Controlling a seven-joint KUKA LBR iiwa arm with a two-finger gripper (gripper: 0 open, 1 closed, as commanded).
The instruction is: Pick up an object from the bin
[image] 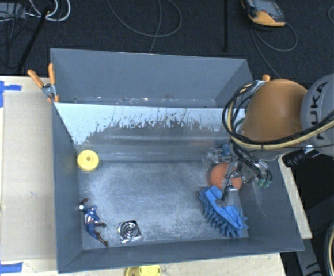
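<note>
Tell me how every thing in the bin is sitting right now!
Yellow disc: lying flat, alone on the left.
Blue toy figure: lying down, front left.
Silver metal piece: lying flat, just right of the figure, apart.
Blue brush: lying flat on the right, under the gripper.
Orange ball: resting beside the brush, partly hidden by the gripper.
Gripper: down low over ball and brush.

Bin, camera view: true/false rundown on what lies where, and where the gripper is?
1. The yellow disc lies near the left wall of the bin. True.
2. The blue brush lies in the front-left corner. False: it lies at the right side, partly under the gripper.
3. A small figure and a silver round piece lie near the front-left corner. True.
4. The yellow disc touches the small figure. False: they lie well apart.
</note>
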